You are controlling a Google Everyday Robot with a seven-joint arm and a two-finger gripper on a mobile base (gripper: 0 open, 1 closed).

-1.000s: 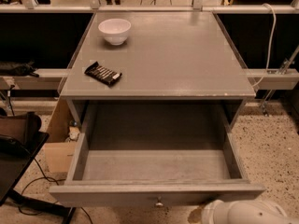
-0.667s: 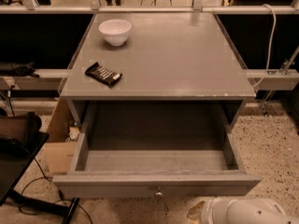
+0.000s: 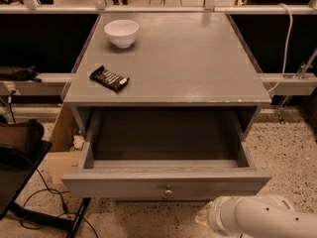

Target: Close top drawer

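The top drawer [image 3: 166, 182] of the grey table is pulled out and empty, with a small round metal knob [image 3: 168, 192] in the middle of its front panel. My white arm [image 3: 257, 217] comes in from the bottom right. The gripper [image 3: 204, 217] is at its left end, just below the drawer's front panel and to the right of the knob. Most of the gripper is hidden by the wrist.
A white bowl [image 3: 121, 32] and a dark snack bar [image 3: 109, 78] lie on the tabletop [image 3: 188, 58]. A black chair [image 3: 20, 157] and cables stand at the left. A cardboard box [image 3: 62, 143] sits by the table's left leg. The floor is speckled.
The drawer has slid inward toward the table, so its front panel sits farther back and less of the inside shows. The arm has followed it forward and up.
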